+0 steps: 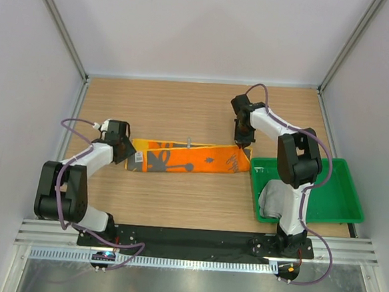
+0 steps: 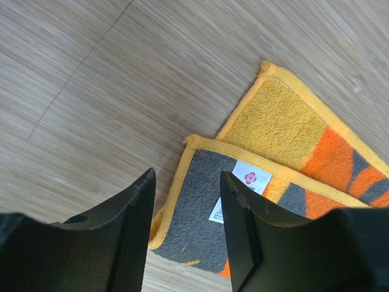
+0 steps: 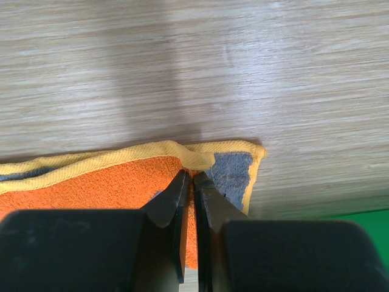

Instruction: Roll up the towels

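The dark grey and orange towel (image 1: 187, 157) lies folded into a long strip across the middle of the table, orange side mostly up. In the left wrist view its left end (image 2: 285, 121) shows a grey corner with a white label. My left gripper (image 2: 187, 182) hangs open over that corner, one finger on either side of the yellow edge. My right gripper (image 3: 192, 176) is at the strip's right end (image 3: 109, 185), jaws pinched together on a fold of the yellow hem. The light grey towel (image 1: 271, 198) lies bunched in the green tray, partly behind the right arm.
The green plastic tray (image 1: 331, 196) stands at the near right of the table, just right of the strip's end. White walls enclose the table on three sides. Bare wood shows behind and in front of the strip.
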You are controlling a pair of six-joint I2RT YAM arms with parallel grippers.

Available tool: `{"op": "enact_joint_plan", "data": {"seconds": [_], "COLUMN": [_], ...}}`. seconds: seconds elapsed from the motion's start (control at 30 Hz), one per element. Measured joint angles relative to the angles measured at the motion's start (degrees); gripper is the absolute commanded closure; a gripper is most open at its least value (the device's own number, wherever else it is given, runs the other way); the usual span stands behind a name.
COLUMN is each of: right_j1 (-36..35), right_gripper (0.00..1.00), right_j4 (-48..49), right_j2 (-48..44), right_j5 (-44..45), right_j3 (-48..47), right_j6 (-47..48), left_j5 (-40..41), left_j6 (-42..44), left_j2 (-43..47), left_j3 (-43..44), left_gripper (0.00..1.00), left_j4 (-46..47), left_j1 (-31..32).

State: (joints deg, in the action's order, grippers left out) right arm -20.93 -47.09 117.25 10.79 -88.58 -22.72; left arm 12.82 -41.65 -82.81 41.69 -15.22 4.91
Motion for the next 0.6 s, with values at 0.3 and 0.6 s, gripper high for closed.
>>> {"op": "enact_joint_plan", "data": {"seconds": [0.3, 0.6], "right_j1": [-0.7, -0.9], "right_gripper": [0.96, 0.99], "right_j4": [-0.9, -1.6], "right_j2": [-0.3, -1.7], "right_j5": [-0.2, -0.2], "right_j3": [-0.2, -0.2], "right_j6": [0.1, 0.2], "left_j5": [0.2, 0.2], "left_j6": [-0.6, -1.2], "left_j2": [-3.0, -3.0], "left_j3": [-0.3, -0.4], "left_gripper": [0.81, 1.0], "left_j4": [2.7, 3.0], "left_j1": [0.0, 0.0]}}
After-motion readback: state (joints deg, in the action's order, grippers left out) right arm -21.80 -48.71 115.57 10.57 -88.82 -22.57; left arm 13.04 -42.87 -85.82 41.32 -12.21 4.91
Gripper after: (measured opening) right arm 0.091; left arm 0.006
